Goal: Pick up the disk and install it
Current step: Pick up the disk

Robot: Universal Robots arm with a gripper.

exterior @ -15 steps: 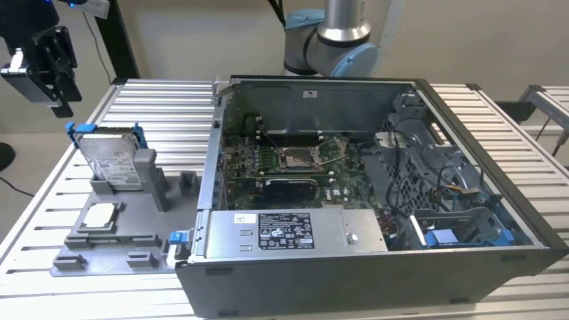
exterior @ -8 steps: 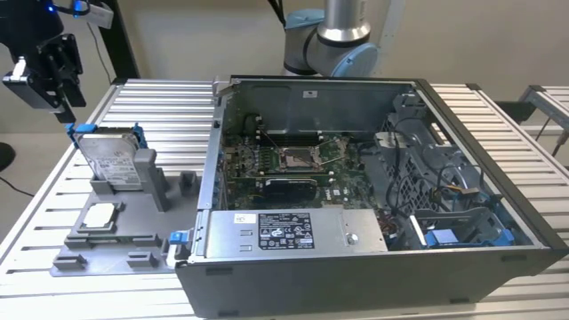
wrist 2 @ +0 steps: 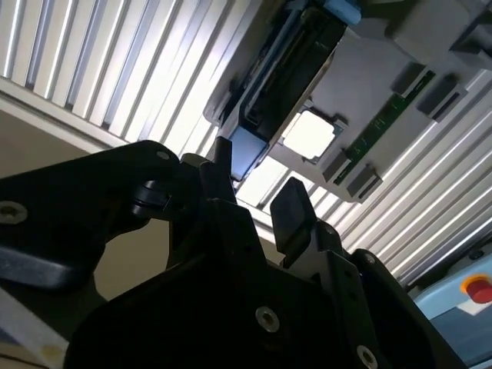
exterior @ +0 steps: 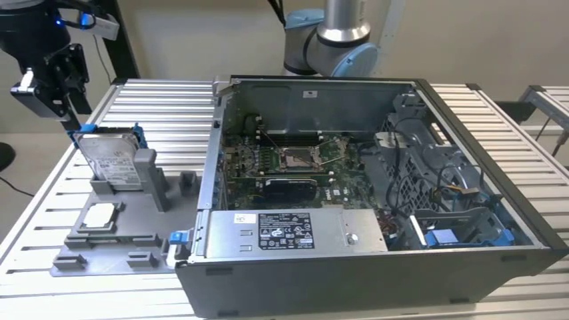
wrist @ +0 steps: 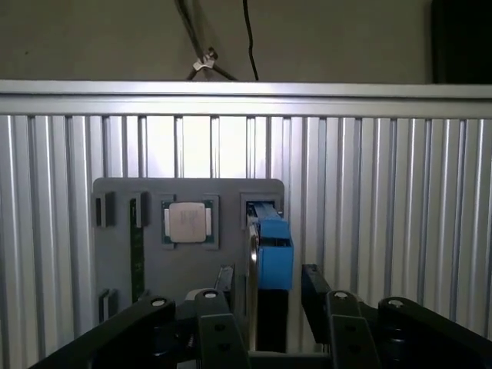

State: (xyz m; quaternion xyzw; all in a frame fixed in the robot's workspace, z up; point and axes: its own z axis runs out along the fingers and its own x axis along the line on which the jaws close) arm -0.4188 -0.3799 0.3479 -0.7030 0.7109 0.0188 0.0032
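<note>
Gripper (wrist: 268,270) wide open, fingers either side of upright disk (wrist: 275,244) in holder (wrist: 115,254). Risk: shallow grip on the blue frame slips, or the disk cocks in the slot.

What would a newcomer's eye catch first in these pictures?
The open computer case fills the middle of the slatted table. At the exterior view's left, the disk stands upright in a grey holder, with the open gripper at its blue-framed top, a finger on each side.
</note>
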